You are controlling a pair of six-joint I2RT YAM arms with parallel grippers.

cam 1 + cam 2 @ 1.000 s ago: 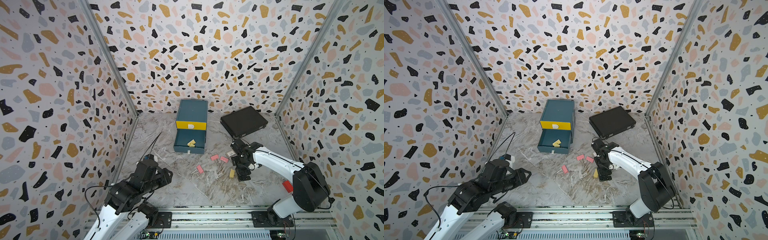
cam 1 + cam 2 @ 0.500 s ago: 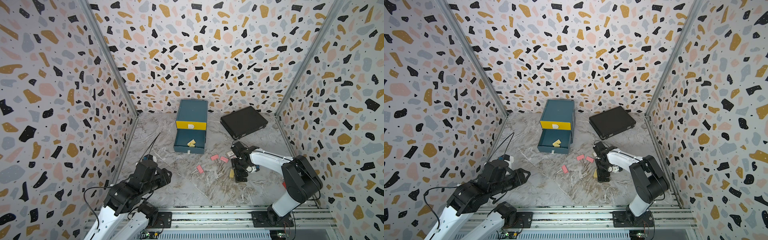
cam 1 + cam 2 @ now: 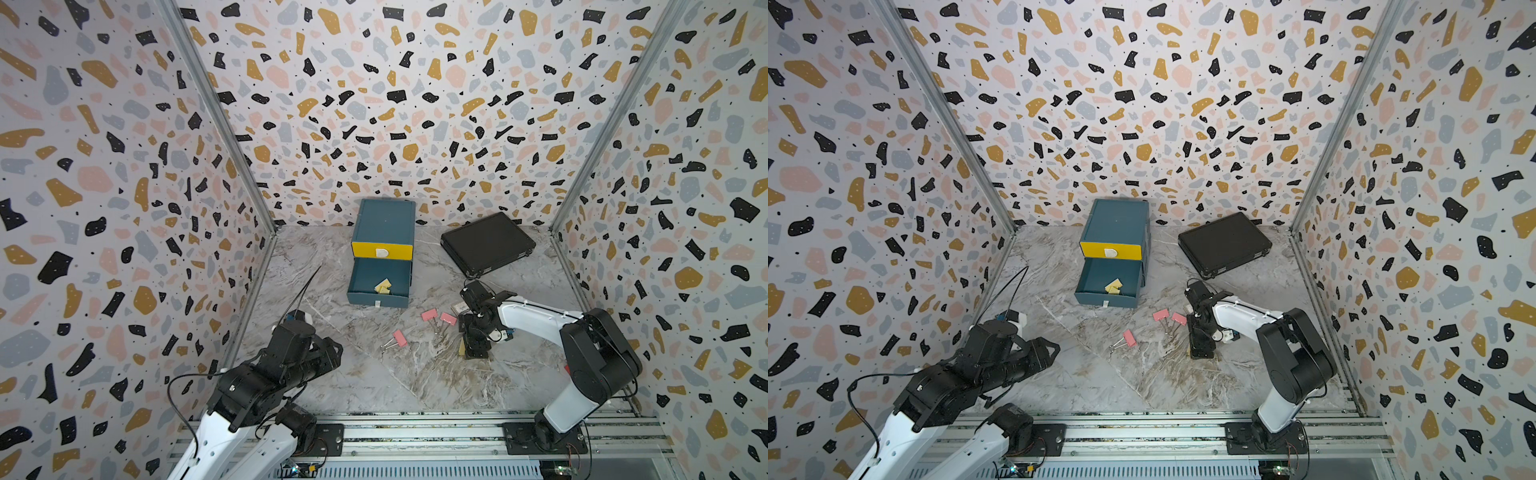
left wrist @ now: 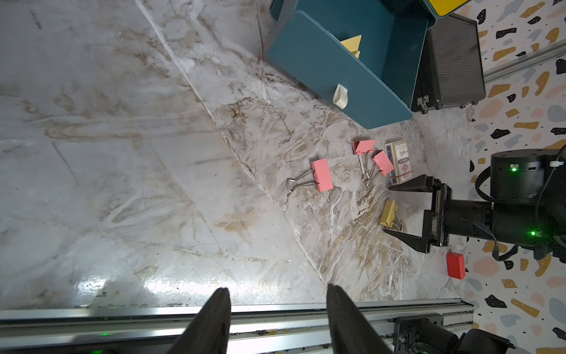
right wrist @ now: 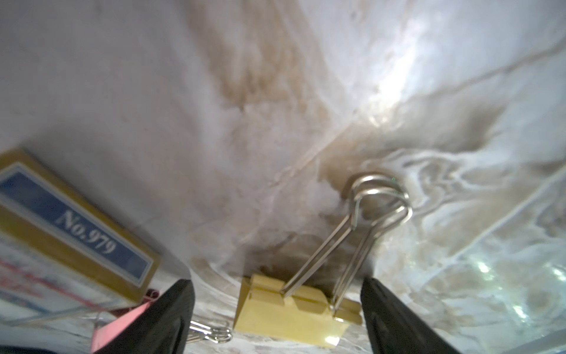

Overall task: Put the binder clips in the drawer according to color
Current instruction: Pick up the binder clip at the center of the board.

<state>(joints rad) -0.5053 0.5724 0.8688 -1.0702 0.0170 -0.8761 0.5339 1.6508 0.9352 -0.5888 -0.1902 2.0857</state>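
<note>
Nearest us and farthest from the chest (image 3: 383,222), our left fingers (image 4: 211,325) hang spread and empty above the bench (image 4: 122,184) edge. Closer to the chest, on its right side, our right fingers (image 5: 395,321) stand spread either side of the yellow clip (image 5: 294,312), tips low to the bench and, as far as we can tell, touching it on neither side. The clip lies flat, with its wire handles pointing back toward the wrist. We judge the pinch to be the risky part. If one finger arrives first, the clip could skate or spin on the smooth marble. A squeeze on its sloped body could also pop it out. A pink clip (image 4: 382,162) lies just beside one finger with its wire loop close by, so we might snag or drag it along. The card box (image 4: 399,161) just beyond it could also get nudged. Two more pink clips (image 4: 322,175) lie between there and the chest. The teal drawer (image 3: 376,296) under the chest's yellow front stands pulled out with yellow clips (image 3: 382,286) inside, so we take it as the target. A low carry could knock its front panel, and an early release would drop the clip short. The black case (image 3: 488,243) lies right of the chest, well clear.
</note>
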